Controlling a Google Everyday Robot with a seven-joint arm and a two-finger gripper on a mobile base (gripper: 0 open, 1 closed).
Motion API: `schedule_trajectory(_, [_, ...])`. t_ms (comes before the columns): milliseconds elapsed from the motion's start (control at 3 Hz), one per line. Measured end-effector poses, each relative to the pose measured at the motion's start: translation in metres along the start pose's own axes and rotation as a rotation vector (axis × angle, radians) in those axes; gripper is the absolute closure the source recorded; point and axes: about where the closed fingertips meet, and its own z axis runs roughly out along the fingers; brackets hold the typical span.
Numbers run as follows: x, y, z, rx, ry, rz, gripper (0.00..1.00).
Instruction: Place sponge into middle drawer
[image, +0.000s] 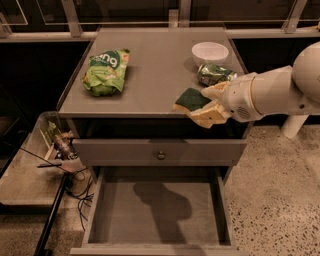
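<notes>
Carrying step: the gripper (204, 106) pinches the sponge (192, 97) at the front edge of the table (150, 75). The open drawer (150, 225) lies below it and slightly forward. Next move, likely: shift outward, lower, release.

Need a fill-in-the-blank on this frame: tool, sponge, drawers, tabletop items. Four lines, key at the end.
1. The tool, at the front-right edge of the table, holds the sponge with its ____ side up.
2. The middle drawer below is pulled ____.
3. The drawer front above it bears one round ____.
4. Behind the tool stands a ____ bowl.
Missing words: green; open; knob; white.
</notes>
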Motion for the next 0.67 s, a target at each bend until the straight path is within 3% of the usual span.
schedule_trajectory(333, [0.011,0.015,0.012,-0.032,0.027,-0.003,1.0])
schedule_trajectory(667, [0.037,0.049,0.032,-0.097,0.052,0.027,1.0])
